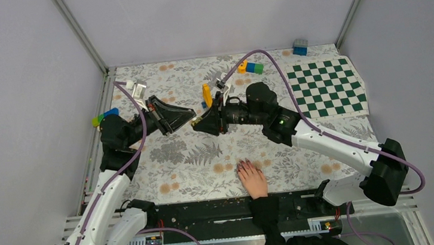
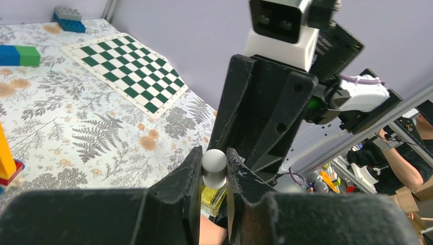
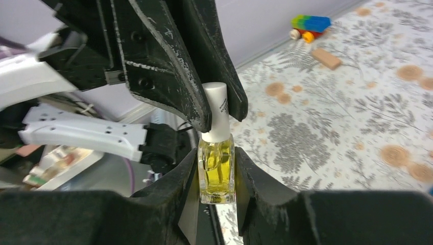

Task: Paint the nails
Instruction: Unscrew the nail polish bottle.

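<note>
Top external: nails [image 1: 242, 166] seemingly outside grippers [image 1: 192, 122]

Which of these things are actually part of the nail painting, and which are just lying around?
Part of the job: polish bottle, held in the right end effector; white cap, gripped by the left end effector; the person's hand; the nails.

Just lying about: checkered mat; blue-green brick; blue brick; wooden block.

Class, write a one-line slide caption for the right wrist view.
Right gripper clamps a small bottle of yellow liquid while the left gripper pinches its white cap.
</note>
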Tool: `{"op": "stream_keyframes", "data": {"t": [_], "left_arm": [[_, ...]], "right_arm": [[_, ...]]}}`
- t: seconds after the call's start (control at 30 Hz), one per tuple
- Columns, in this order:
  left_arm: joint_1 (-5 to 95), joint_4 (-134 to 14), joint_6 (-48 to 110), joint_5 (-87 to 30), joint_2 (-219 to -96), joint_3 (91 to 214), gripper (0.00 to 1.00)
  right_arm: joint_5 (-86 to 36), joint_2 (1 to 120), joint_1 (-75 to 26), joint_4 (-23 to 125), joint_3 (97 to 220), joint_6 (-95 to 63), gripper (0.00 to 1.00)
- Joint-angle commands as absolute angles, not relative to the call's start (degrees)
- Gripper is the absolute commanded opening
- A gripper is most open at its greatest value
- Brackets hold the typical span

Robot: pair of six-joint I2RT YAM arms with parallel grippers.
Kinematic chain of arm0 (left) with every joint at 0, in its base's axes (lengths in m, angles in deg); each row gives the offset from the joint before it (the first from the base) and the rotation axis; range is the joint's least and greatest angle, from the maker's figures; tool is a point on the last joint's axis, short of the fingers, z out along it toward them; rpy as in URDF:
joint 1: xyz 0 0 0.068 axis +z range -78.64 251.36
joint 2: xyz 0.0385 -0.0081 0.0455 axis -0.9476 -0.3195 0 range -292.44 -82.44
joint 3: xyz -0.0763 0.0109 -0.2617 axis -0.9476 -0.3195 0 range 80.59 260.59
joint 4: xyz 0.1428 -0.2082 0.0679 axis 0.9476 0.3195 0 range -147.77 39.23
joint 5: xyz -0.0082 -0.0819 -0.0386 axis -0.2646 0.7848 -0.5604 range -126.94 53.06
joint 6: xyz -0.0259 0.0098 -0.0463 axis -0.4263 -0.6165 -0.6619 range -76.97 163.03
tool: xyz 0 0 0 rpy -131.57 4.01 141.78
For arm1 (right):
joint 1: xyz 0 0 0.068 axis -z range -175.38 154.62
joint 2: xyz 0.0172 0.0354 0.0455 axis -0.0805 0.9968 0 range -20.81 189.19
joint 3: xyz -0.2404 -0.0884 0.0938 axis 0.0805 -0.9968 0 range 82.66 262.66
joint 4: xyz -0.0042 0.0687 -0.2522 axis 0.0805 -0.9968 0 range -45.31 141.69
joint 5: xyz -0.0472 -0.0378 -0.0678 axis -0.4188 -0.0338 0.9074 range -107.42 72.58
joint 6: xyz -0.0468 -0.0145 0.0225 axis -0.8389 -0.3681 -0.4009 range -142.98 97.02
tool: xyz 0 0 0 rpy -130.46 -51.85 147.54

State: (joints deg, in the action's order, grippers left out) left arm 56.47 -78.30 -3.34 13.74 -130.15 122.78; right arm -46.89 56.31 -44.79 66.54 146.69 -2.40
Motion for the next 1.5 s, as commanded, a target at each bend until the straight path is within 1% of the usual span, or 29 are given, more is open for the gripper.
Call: {"op": "stream_keyframes", "data": {"t": [0.0, 0.17, 0.2, 0.4, 0.73, 0.97, 1.23, 1.27, 1.33, 1.4, 1.43, 1.47], "left_arm": [[55.8, -79.0, -2.4, 15.9, -129.2, 124.5, 0.00], [55.7, -77.2, -2.3, 14.1, -129.6, 124.5, 0.00], [55.7, -76.7, -2.2, 13.7, -129.6, 124.5, 0.00], [55.7, -75.0, -1.8, 11.8, -129.7, 124.3, 0.00], [55.7, -71.5, -0.1, 9.3, -129.8, 124.7, 0.00], [55.7, -70.0, 0.6, 8.5, -129.9, 125.0, 0.00], [55.8, -71.0, 0.7, 10.1, -129.9, 125.4, 0.00], [55.7, -71.3, 0.7, 10.4, -129.7, 125.3, 0.07], [55.7, -71.8, 0.8, 10.3, -129.1, 125.2, 0.31], [55.7, -71.8, 1.5, 9.5, -128.0, 124.9, 0.60], [55.7, -71.8, 2.0, 9.0, -127.5, 124.7, 0.71], [55.7, -71.8, 2.2, 8.7, -127.0, 124.6, 0.77]], "right_arm": [[-26.6, 55.9, -46.5, 60.8, 150.1, -7.5, 0.00], [-18.1, 57.0, -49.1, 57.3, 152.7, -9.7, 0.00], [-14.5, 57.2, -49.9, 56.8, 153.2, -10.6, 0.00], [-2.7, 60.3, -54.2, 53.6, 157.9, -16.4, 0.00], [12.8, 67.9, -59.4, 52.0, 165.7, -25.4, 0.00], [14.6, 69.5, -60.0, 52.4, 166.6, -26.0, 0.00], [12.5, 68.2, -60.0, 53.7, 164.5, -24.9, 0.00], [12.0, 67.5, -60.0, 54.4, 163.7, -24.5, 0.00], [11.7, 66.4, -60.0, 55.3, 162.3, -24.0, 0.00], [11.8, 65.5, -60.0, 55.5, 161.5, -23.7, 0.00], [11.9, 65.1, -60.0, 55.3, 161.3, -23.8, 0.00], [12.3, 64.9, -59.9, 54.9, 161.2, -23.7, 0.00]]}}
